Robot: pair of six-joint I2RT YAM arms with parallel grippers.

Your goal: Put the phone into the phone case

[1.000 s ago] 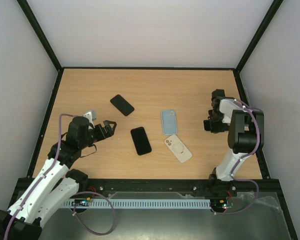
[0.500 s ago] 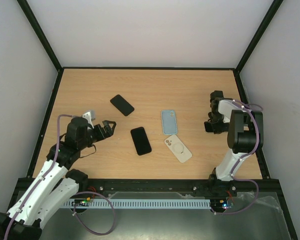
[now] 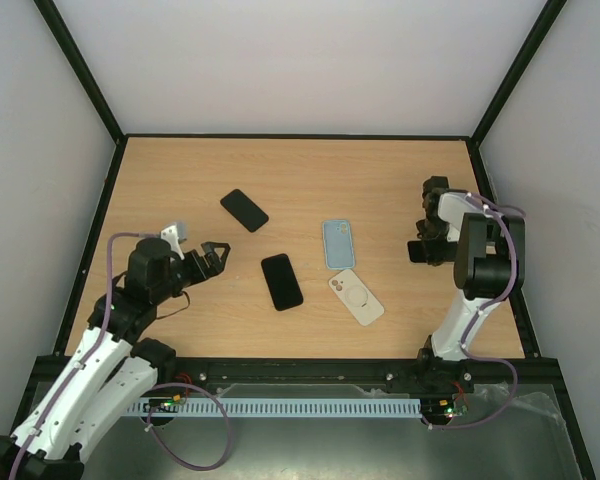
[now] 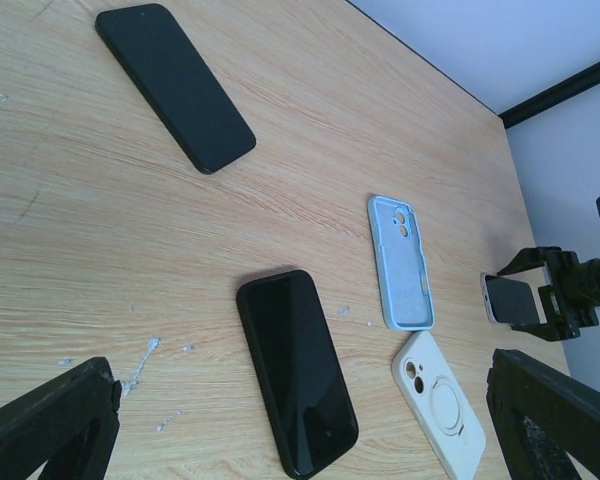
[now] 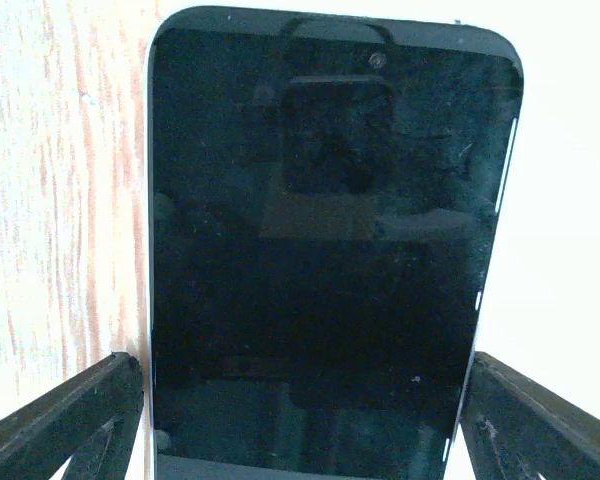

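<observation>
1. The phone [image 5: 330,250] is gripped in the right jaws, which are closed on its two long edges, its dark screen facing the wrist camera. It is at the right side of the worktop [image 3: 310,170]; I cannot tell whether its lower edge touches the wood.
2. Over the last second it has barely shifted and only the right wrist has turned a little, so I judge that carrying it to a case has not yet begun.
3. The blue case [image 3: 339,244] and white case [image 3: 356,297] lie flat and empty, just beside each other, to the left of the held phone and apart from it.
4. Further left lie a near black phone [image 3: 281,281] and a far black phone [image 3: 244,210], both untouched.
5. The right arm [image 3: 480,265] is folded tight, elbow high, with its wrist tucked by the right edge.
6. The left arm [image 3: 140,285] has drawn back slightly. Its jaws are spread wide and hold nothing, well above the worktop and aimed at the near black phone.
</observation>
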